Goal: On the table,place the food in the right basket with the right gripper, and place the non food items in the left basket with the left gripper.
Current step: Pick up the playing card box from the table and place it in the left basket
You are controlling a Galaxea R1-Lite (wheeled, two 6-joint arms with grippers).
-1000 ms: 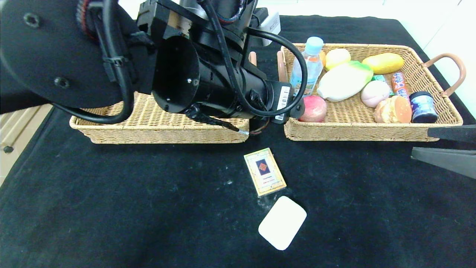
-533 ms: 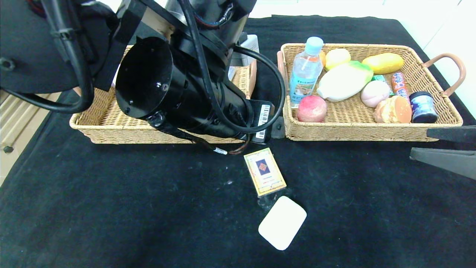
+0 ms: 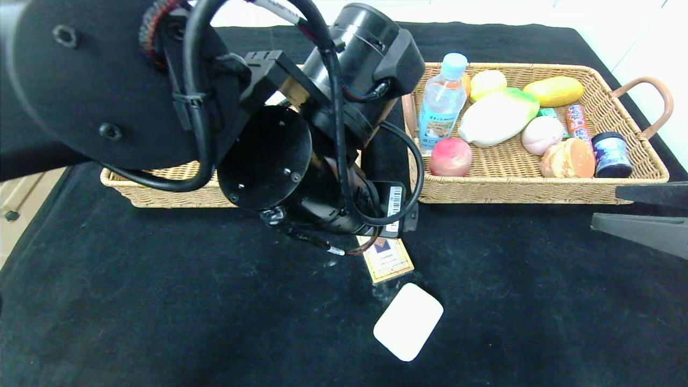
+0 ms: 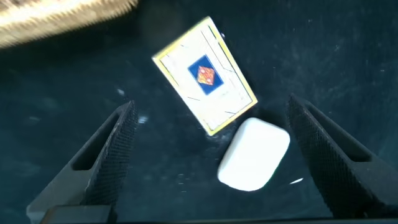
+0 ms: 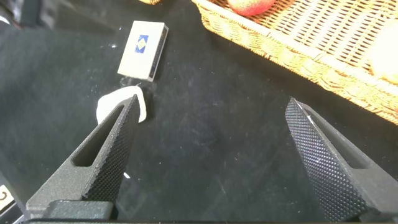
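Observation:
The gold-edged card box (image 3: 389,262) lies on the black table (image 3: 161,301) in front of the gap between the baskets. A white rounded pad (image 3: 408,321) lies just nearer to me. My left gripper (image 4: 211,107) hangs open above the card box (image 4: 205,74) and the pad (image 4: 254,154), touching neither; in the head view its fingers are hidden under the arm. The left basket (image 3: 161,196) is mostly covered by that arm. The right basket (image 3: 537,193) holds the water bottle (image 3: 442,105), peach (image 3: 450,157) and pink bun (image 3: 542,134). My right gripper (image 3: 606,207) stands open and empty at the right edge.
The right basket also carries a lemon (image 3: 488,82), a yellow mango (image 3: 553,90), a white-and-green item (image 3: 500,117), an orange bun (image 3: 568,158), a candy tube (image 3: 576,121) and a dark jar (image 3: 611,155). The table's left edge (image 3: 32,215) borders a wooden cabinet.
My left arm has swung from over the left basket toward me and now covers the far end of the card box. The right arm has not moved.

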